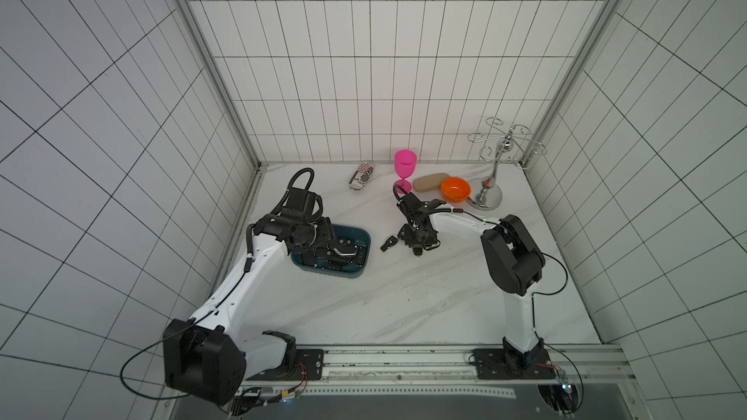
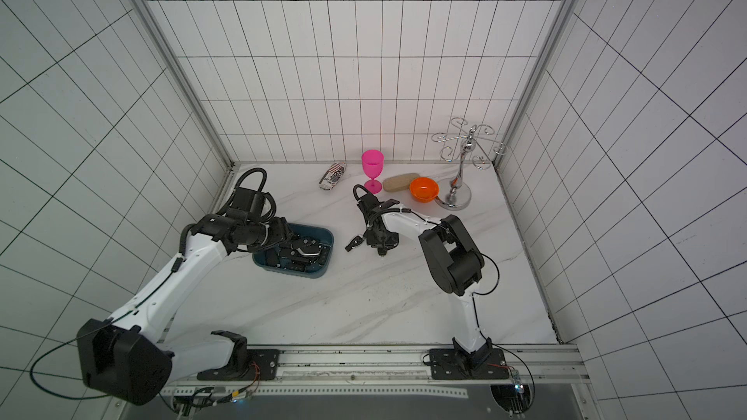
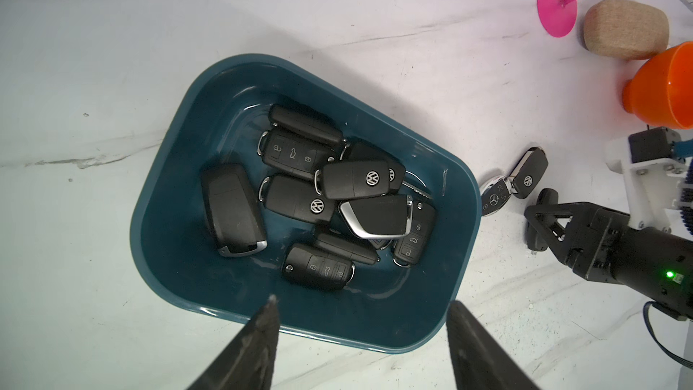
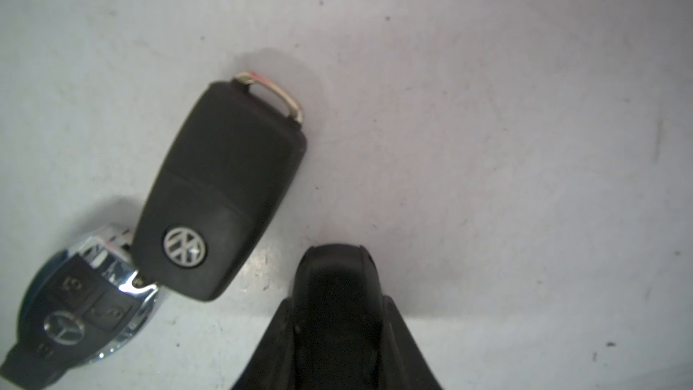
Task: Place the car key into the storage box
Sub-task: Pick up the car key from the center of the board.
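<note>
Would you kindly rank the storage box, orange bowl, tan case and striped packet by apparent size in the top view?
1. storage box, though partly hidden.
2. orange bowl and tan case: look alike, so unranked.
3. striped packet.

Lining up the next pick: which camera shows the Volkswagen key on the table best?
The right wrist view: the Volkswagen key is large, badge up, touching the Mercedes key. The left wrist view shows it small, beyond the box. In both top views it is a tiny dark shape, hardly separable from the Mercedes key.
</note>
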Controlling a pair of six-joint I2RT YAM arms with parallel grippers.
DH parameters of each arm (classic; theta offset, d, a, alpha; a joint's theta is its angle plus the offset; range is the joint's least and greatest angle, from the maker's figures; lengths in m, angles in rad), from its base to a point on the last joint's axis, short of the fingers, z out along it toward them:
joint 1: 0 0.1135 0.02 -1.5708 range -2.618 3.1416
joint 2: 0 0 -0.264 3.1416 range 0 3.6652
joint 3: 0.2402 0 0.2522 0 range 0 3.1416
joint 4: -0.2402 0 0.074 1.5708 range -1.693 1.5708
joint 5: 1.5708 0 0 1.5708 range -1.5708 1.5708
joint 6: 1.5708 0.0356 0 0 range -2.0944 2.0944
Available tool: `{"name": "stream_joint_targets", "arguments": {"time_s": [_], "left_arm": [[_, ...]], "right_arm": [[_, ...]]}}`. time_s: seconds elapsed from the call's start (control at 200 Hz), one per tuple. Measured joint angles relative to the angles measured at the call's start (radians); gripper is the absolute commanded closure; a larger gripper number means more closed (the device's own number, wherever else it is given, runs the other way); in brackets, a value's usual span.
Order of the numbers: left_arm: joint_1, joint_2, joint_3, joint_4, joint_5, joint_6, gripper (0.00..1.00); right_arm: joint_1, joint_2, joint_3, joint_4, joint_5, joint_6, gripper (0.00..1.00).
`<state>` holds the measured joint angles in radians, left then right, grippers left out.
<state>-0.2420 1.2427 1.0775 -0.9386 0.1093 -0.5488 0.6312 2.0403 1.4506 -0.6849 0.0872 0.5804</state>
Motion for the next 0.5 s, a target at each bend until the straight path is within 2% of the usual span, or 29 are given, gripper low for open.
{"name": "stream_joint_targets", "arguments": {"time_s": [0.12, 0.225, 0.395, 0.5], "left_arm": [[0.000, -0.003, -0.028, 0.021, 0.056, -0.001, 0.31], [0.001, -0.017, -0.079, 0.082, 0.152, -0.016, 0.32], [-0.014, -0.026, -0.177, 0.240, 0.330, -0.080, 0.32], [-0.069, -0.026, -0.214, 0.324, 0.389, -0.102, 0.35]], "right_arm": [[0.002, -0.002, -0.002, 0.003, 0.002, -0.006, 0.83], [0.009, -0.029, -0.038, 0.018, 0.011, -0.013, 0.84], [0.019, -0.168, -0.134, 0.000, 0.000, -0.027, 0.83], [0.019, -0.254, -0.132, -0.013, -0.037, -0.031, 0.83]]}}
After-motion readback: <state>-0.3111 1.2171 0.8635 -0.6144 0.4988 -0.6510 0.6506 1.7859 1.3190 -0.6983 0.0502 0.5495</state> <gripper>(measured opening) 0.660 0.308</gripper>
